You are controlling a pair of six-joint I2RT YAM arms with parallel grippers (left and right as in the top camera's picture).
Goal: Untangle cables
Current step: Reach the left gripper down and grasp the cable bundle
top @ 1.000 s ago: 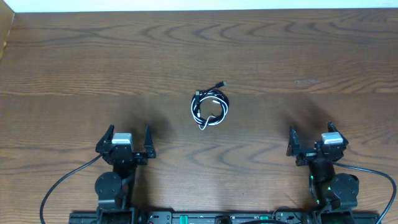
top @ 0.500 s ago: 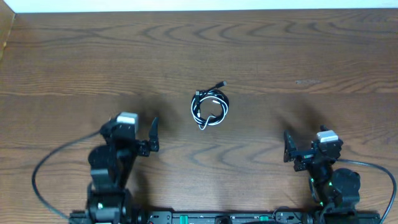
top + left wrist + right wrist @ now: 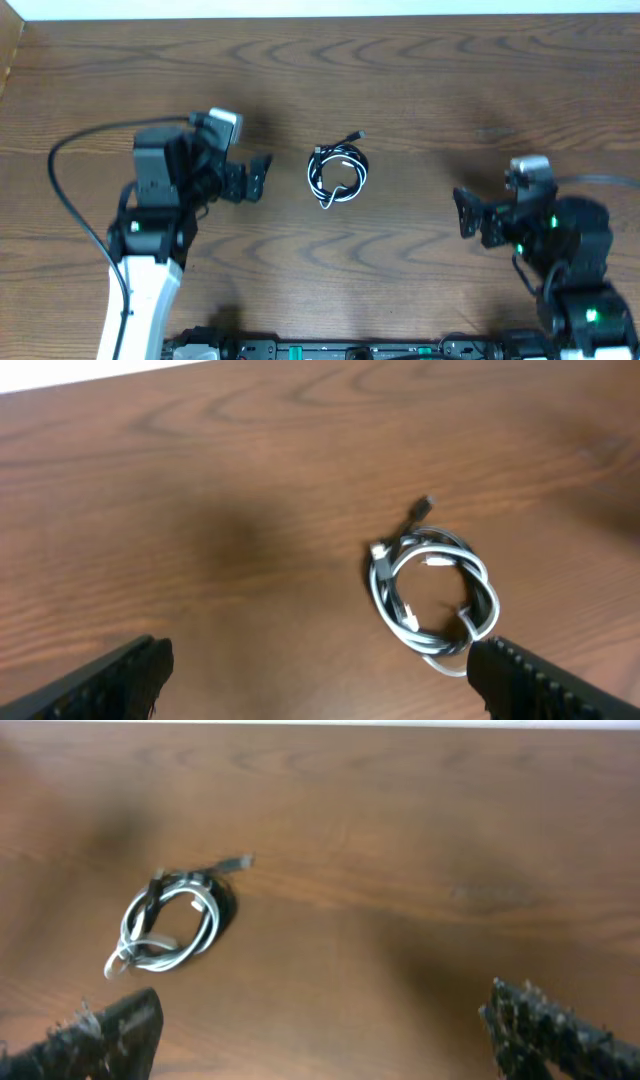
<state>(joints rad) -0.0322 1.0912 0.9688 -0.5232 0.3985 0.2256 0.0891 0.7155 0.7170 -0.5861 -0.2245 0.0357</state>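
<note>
The black and white cables [image 3: 338, 174] lie coiled together in one small tangle at the middle of the wooden table, a black plug end sticking out to the upper right. They also show in the left wrist view [image 3: 432, 588] and the right wrist view [image 3: 172, 921]. My left gripper [image 3: 258, 176] is open and empty, raised to the left of the coil. My right gripper [image 3: 468, 215] is open and empty, to the right of the coil and farther from it.
The wooden table [image 3: 450, 90] runs to a pale wall edge at the back. Thick black wires [image 3: 70, 200] trail from the left arm and the right arm [image 3: 600, 180]. The arm bases sit along the front edge.
Both arms have risen from the front edge and swung toward the middle. The left gripper moved up and right, close to the coil. The right gripper rose less. The cables have not moved.
</note>
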